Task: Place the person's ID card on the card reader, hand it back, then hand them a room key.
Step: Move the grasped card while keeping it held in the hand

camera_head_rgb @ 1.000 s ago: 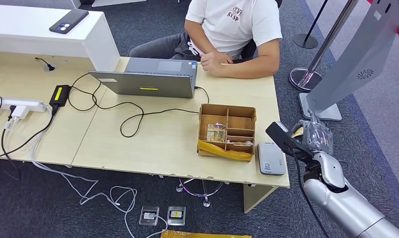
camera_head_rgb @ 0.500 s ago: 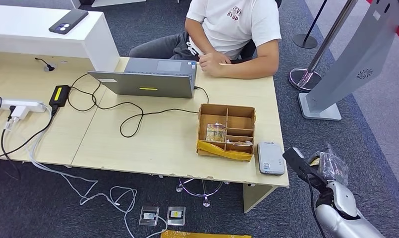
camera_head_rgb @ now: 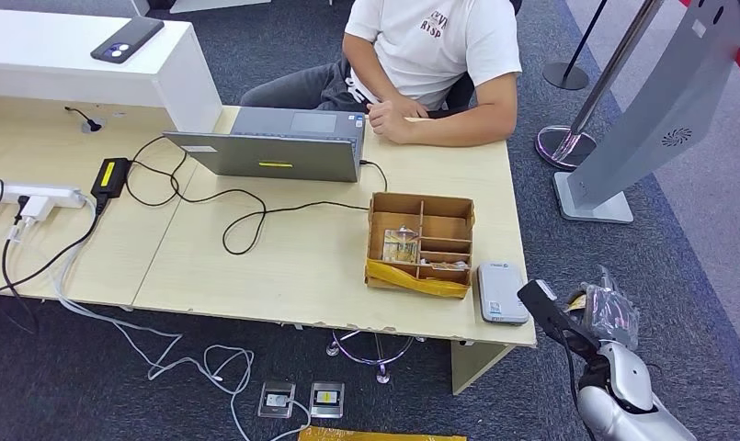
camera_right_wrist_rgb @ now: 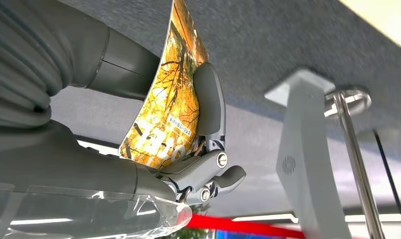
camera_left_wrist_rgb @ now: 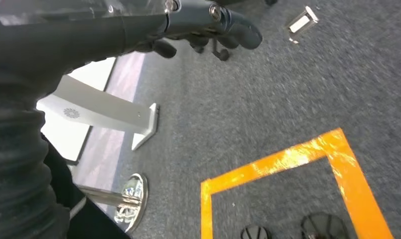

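Right hand (camera_head_rgb: 597,312) grips the orange patterned card (camera_right_wrist_rgb: 171,94), off the desk's corner.
Card reader (camera_head_rgb: 501,292) sits at ten o'clock from it; left hand's (camera_left_wrist_rgb: 208,22) fingers are open, holding nothing.

Reception office: desk (camera_head_rgb: 283,266), laptop (camera_head_rgb: 274,147), stanchion (camera_head_rgb: 582,124).

Card reader (camera_head_rgb: 502,292) just right of divided box (camera_head_rgb: 421,243).

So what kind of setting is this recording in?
Probably a mock hotel check-in desk in an office-like room: a card reader beside a compartmented cardboard box holding cards, a seated person at a laptop, and a stanchion post on carpet.
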You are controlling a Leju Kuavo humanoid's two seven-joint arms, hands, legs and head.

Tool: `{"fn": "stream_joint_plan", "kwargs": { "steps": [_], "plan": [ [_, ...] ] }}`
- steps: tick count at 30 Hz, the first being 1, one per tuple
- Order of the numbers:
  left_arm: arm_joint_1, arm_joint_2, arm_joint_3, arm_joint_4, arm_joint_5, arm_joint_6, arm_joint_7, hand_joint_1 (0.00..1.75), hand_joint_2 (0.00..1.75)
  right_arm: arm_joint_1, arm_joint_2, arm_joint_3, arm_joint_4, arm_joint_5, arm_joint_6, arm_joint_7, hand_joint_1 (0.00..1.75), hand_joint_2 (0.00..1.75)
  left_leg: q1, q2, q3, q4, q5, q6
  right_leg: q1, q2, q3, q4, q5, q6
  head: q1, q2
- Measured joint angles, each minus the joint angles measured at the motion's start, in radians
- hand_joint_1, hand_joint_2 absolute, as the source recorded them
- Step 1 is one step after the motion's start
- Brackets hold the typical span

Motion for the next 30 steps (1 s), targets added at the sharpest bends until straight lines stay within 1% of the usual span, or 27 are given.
{"fn": "stream_joint_plan", "kwargs": {
  "steps": [7,11,18,25,27,30],
  "plan": [
    [-0.005,0.000,0.000,0.000,0.013,0.000,-0.019,0.00,1.75,-0.005,0.007,-0.044,-0.064,0.047,-0.073,0.009,1.75,1.75,0.000,0.000,0.000,0.000,0.000,0.000,0.000,0.000,0.000,0.000,0.000,0.000,0.000,0.000],
    [-0.005,0.000,0.000,-0.001,0.019,0.000,-0.026,0.00,1.75,-0.008,0.004,-0.072,-0.110,0.064,-0.083,0.016,1.75,1.75,0.000,0.000,0.001,0.000,0.000,0.000,0.000,0.001,0.000,0.000,0.000,0.000,0.000,0.000],
    [-0.007,0.000,0.000,-0.001,0.020,0.000,-0.039,0.00,1.75,-0.014,0.001,-0.087,-0.181,0.081,-0.005,0.031,1.75,1.75,0.000,0.000,0.001,0.000,0.000,0.000,0.000,0.001,0.000,0.000,0.000,0.000,0.000,0.000],
    [-0.009,0.000,0.000,-0.001,0.017,0.000,-0.042,0.00,1.75,-0.013,0.010,-0.085,-0.202,0.084,0.028,0.030,1.75,1.75,0.000,0.000,0.001,0.000,0.000,0.000,0.000,0.001,0.000,0.000,0.000,0.000,0.000,0.000],
    [-0.010,0.001,0.000,0.000,0.008,0.000,-0.041,0.00,1.75,-0.013,0.017,-0.081,-0.201,0.084,0.061,0.020,1.75,1.75,0.000,0.001,0.000,0.000,0.000,0.000,0.000,0.001,0.000,0.000,0.000,0.000,0.000,0.000],
    [-0.013,0.001,0.000,0.000,-0.013,0.000,-0.033,0.00,1.75,-0.013,0.048,-0.068,-0.188,0.089,0.100,-0.005,1.75,1.75,0.000,0.001,0.000,0.000,0.000,0.000,0.000,0.001,0.000,0.000,0.000,0.000,0.000,0.000]
  ]
}}
